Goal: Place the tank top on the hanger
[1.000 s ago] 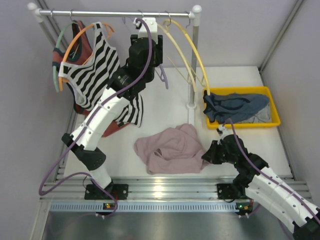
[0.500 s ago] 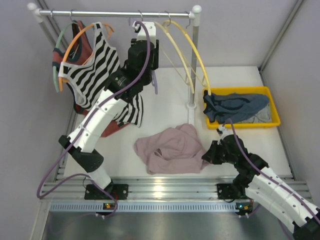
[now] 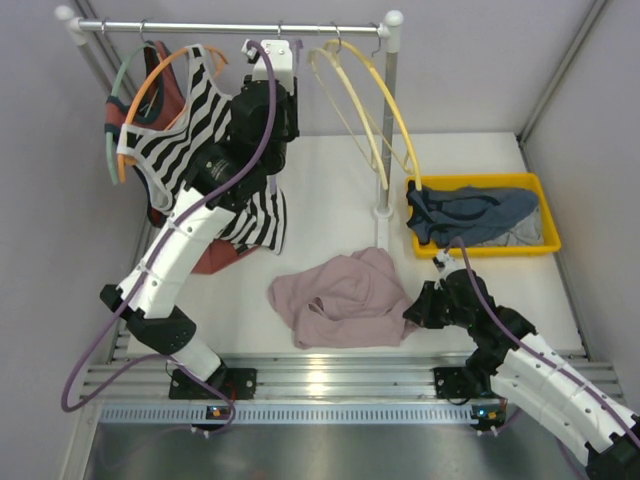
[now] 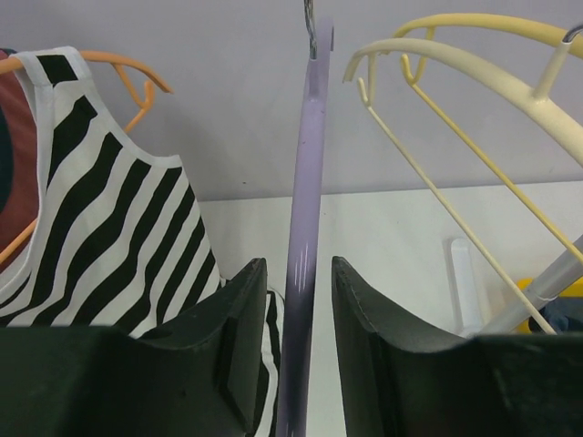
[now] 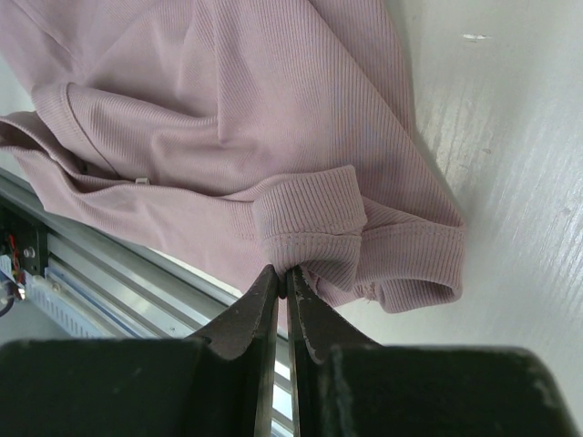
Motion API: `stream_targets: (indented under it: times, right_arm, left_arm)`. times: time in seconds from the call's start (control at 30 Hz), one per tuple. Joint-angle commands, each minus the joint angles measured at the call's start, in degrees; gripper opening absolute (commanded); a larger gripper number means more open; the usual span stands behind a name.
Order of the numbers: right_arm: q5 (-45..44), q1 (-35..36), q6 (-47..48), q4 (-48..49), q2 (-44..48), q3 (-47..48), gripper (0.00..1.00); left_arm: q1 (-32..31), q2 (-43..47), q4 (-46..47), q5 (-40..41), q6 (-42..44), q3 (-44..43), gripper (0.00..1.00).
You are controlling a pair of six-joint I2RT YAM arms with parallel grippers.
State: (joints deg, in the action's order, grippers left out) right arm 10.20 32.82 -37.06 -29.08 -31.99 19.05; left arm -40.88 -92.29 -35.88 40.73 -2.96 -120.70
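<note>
The pink-mauve tank top [image 3: 345, 298] lies crumpled on the white table near the front edge. My right gripper [image 3: 412, 312] sits at its right corner, and in the right wrist view this gripper [image 5: 283, 278] is shut on a folded hem of the tank top [image 5: 228, 118]. My left gripper [image 3: 270, 60] is raised to the clothes rail. In the left wrist view the lavender hanger [image 4: 305, 200] hangs upright between the jaws of the left gripper [image 4: 299, 264]. The jaws are open, with a small gap on each side. In the top view the arm hides most of the hanger.
The rail [image 3: 210, 27] also carries pale yellow hangers [image 3: 385, 110], an orange hanger with a black-and-white striped top [image 3: 180, 150] and a rust-red garment behind it. A white post [image 3: 388, 130] stands right of centre. A yellow bin [image 3: 545, 215] holds blue-grey clothes.
My left gripper has moved left along the rail with the lavender hanger between its jaws, and the jaws have narrowed. The right arm and the tank top have not moved.
</note>
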Motion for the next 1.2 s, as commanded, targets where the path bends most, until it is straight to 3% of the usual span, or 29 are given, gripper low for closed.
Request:
stream_targets:
  times: [0.0, 0.23, 0.6, 1.17]
  right_arm:
    - [-0.3, -0.4, 0.7, 2.5, 0.2, -0.5, 0.07]
    - [0.0, -0.4, 0.9, 2.5, 0.3, -0.4, 0.07]
    - [-0.1, -0.5, 0.9, 2.6, 0.3, -0.5, 0.07]
    - [-0.1, -0.4, 0.9, 2.7, 0.1, -0.5, 0.07]
  left_arm:
    - [1.3, 1.5, -0.9, -2.7, 1.7, 0.1, 0.40]
    - [7.3, 0.8, -3.2, -12.6, -0.7, 0.1, 0.38]
    - [11.2, 1.1, -3.3, -22.8, -1.4, 0.0, 0.32]
    - [12.3, 1.9, -1.7, -27.0, -0.7, 1.8, 0.25]
